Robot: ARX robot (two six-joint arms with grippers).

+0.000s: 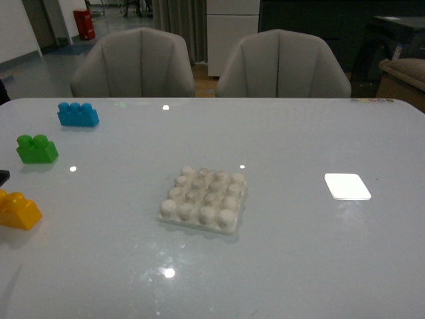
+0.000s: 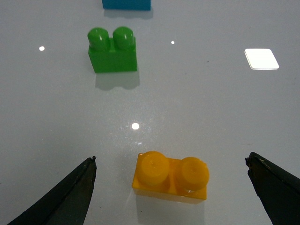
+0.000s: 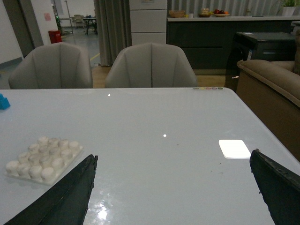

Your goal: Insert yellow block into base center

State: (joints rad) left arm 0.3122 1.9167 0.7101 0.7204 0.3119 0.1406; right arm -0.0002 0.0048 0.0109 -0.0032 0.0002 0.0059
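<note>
Left wrist view shows the left hand [image 2: 171, 160] wide open and empty, its dark fingers [image 2: 61, 197] at the lower corners. Between them, lower centre, lies the small plastic yellow block [image 2: 170, 177] with two round studs, touching neither finger and slightly skewed. Closing now could twist or skid it across the glossy pale surface [image 2: 211, 108]. In the front view the flat square white plastic base [image 1: 203, 198] with rounded studs sits mid-frame, well apart from the block; a crooked grip would probably miss its centre studs.

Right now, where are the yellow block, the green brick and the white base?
yellow block [image 2: 172, 172]: left wrist view, top between studs.
green brick [image 1: 36, 154]: front view, front face.
base [image 1: 203, 198]: front view, centre studs.
</note>
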